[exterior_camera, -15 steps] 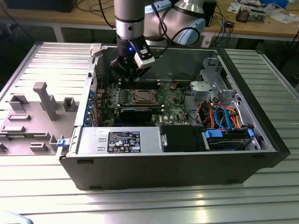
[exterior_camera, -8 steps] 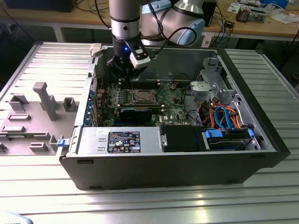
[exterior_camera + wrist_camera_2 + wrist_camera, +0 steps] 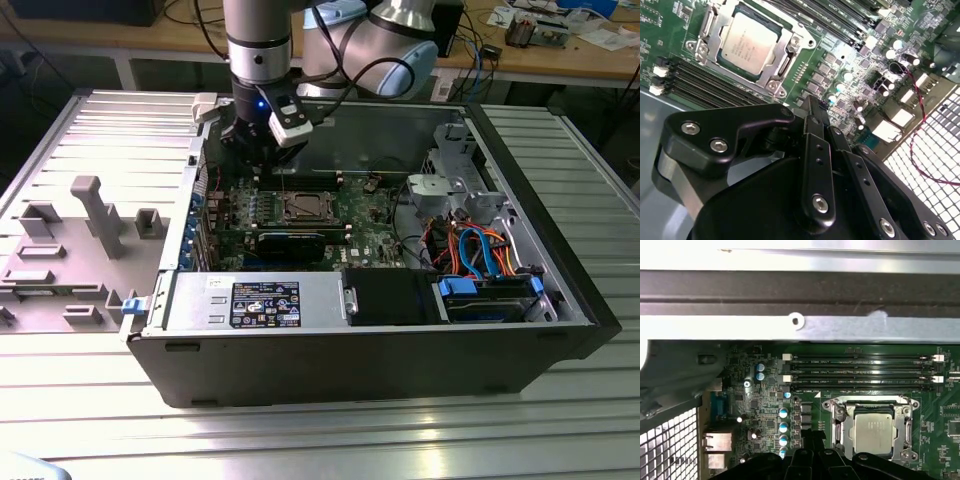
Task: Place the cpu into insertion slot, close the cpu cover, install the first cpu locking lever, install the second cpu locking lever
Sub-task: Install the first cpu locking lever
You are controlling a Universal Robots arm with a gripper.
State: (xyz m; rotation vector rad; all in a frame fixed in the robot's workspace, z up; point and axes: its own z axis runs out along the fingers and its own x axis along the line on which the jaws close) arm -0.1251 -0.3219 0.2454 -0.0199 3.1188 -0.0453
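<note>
Cpu (image 3: 746, 42) sits in insertion slot (image 3: 707, 22), cpu cover (image 3: 777, 67) down around it. Pincer (image 3: 812, 107) hangs above the board, just beside the socket, fingers together, holding nothing. For the lever step: approach low and press steadily, without scraping the capacitors (image 3: 845, 76).

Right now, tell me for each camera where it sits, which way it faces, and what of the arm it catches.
Exterior view: off the arm, above and in front of the open computer case, looking down into it; the arm and claw hang over the motherboard.
Second wrist view: on the wrist, looking along the claw at the cpu under the cpu cover.
First wrist view: on the wrist, facing the board and case wall; claw's black parts at the edge.
Shared: both wrist views show the cpu and memory slots.
</note>
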